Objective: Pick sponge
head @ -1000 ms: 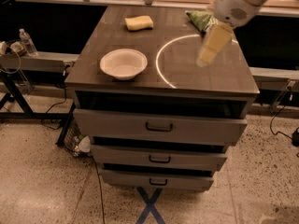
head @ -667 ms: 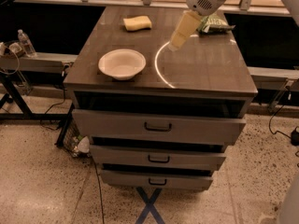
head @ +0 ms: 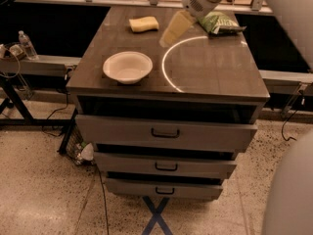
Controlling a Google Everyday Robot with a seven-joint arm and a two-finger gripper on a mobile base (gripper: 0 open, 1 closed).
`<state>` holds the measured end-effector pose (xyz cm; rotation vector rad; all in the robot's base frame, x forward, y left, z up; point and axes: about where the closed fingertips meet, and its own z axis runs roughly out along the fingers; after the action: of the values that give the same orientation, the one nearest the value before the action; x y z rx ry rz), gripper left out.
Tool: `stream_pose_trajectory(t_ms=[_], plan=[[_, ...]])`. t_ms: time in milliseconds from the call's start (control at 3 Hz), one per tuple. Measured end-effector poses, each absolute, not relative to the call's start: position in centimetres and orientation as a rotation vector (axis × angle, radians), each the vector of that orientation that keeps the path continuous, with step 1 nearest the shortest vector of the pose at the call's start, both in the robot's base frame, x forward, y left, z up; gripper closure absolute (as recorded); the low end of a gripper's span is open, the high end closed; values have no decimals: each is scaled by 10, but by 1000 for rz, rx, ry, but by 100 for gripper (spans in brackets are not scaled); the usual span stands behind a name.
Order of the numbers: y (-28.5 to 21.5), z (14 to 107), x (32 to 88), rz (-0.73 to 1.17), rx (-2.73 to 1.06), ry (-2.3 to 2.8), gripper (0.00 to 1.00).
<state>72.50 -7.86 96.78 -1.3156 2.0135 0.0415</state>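
Observation:
The sponge [head: 144,24] is a small pale-yellow block lying at the back left of the dark cabinet top [head: 215,72]. My gripper [head: 173,31] hangs from the white arm that comes in from the upper right. It hovers above the top, a little to the right of the sponge and in front of it, apart from it. Nothing is seen in it.
A white bowl [head: 127,66] sits at the front left of the top. A green snack bag [head: 221,22] lies at the back right. The cabinet has three drawers [head: 166,133], the top one slightly open. A water bottle [head: 27,44] stands on a stand at left.
My gripper has moved left across the top, from beside the green bag toward the sponge. The sponge, bowl and bag have not moved.

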Motion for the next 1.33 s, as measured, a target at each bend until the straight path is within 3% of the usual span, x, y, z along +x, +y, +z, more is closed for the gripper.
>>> stream_pose_trajectory(t_ms=[667, 1333], plan=[[-5, 906, 865, 349, -898, 2043, 0], [7, 858, 949, 384, -652, 2000, 0]])
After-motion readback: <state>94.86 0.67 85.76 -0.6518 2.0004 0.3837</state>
